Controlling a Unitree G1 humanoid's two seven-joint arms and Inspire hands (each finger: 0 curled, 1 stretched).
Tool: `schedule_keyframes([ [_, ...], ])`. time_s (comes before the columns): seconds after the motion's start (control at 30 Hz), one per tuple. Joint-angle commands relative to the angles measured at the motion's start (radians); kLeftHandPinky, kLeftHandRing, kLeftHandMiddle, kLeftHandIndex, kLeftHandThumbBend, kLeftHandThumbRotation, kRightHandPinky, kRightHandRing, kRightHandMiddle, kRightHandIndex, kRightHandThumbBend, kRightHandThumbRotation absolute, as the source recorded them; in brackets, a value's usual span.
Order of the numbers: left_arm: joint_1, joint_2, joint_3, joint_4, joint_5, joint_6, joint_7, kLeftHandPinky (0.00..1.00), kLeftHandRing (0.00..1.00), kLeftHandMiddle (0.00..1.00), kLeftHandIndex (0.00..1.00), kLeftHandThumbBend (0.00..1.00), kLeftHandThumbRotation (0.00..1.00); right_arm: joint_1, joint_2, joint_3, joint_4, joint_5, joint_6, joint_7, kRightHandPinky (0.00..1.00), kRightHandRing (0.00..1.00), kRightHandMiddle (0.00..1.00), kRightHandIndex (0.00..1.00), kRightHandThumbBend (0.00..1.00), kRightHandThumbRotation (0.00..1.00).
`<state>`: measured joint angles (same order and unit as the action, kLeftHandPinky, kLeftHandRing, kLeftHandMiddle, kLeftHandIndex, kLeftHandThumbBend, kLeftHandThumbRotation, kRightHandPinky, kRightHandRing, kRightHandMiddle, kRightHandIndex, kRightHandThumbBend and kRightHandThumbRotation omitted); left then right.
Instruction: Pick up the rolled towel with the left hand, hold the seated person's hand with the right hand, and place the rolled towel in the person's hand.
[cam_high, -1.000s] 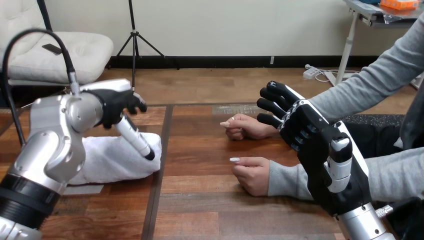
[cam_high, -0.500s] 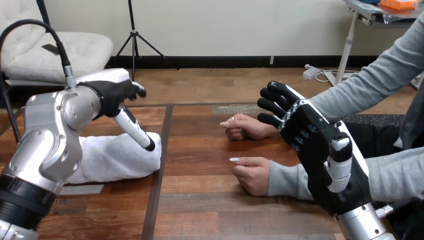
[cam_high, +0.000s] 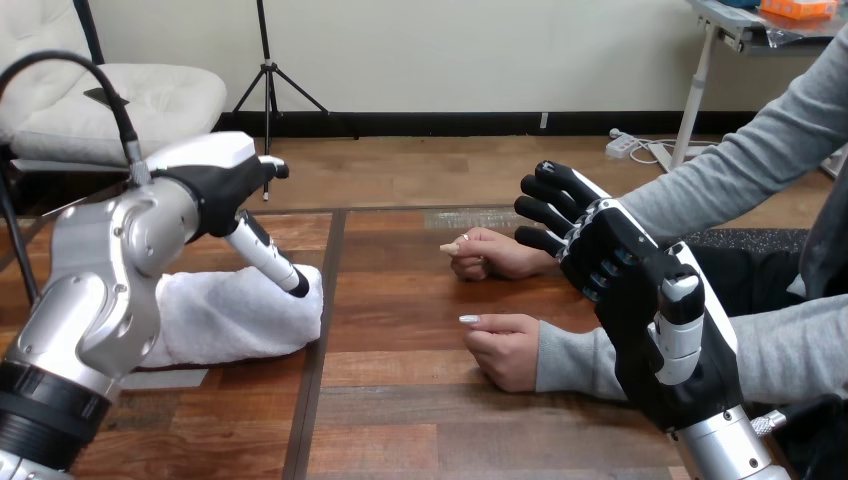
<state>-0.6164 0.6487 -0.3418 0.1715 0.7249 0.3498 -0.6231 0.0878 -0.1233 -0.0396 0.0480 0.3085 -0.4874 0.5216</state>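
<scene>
The white rolled towel (cam_high: 230, 315) lies on the table at the left. My left hand (cam_high: 222, 188) hovers over its far right end, back turned up, open, with the thumb (cam_high: 268, 258) stretched down so its tip hovers above the towel's right end. At the right, my right hand (cam_high: 625, 275) is open with straight fingers, raised in front of the person's grey-sleeved forearm and apart from the far hand. The person's far hand (cam_high: 490, 253) and near hand (cam_high: 505, 348) both rest on the table as loose fists.
The wooden table (cam_high: 400, 420) has bare room in the middle between the towel and the person's hands. The person's grey sleeves (cam_high: 780, 355) cross the right side. A flat pale sheet (cam_high: 165, 378) lies under the towel's near edge.
My left hand and forearm have risen and turned a little, the back of the hand lifting, while the thumb tip stays above the towel's right end. The right hand and the person's hands have not moved.
</scene>
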Motion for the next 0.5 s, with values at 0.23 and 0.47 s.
schedule_keyframes([
  [0.23, -0.002, 0.003, 0.004, 0.011, 0.010, -0.033, 0.061, 0.99, 0.98, 0.97, 0.93, 1.00, 0.28, -0.059, -0.010, -0.010, -0.014, 0.012, -0.024, 0.007, 0.85, 0.89, 0.90, 0.88, 1.00, 1.00],
  [0.47, -0.010, 0.002, -0.006, 0.026, 0.024, -0.043, 0.075, 0.99, 0.98, 0.97, 0.94, 1.00, 0.30, -0.060, -0.011, -0.011, -0.015, 0.014, -0.020, 0.011, 0.85, 0.89, 0.90, 0.88, 1.00, 1.00],
])
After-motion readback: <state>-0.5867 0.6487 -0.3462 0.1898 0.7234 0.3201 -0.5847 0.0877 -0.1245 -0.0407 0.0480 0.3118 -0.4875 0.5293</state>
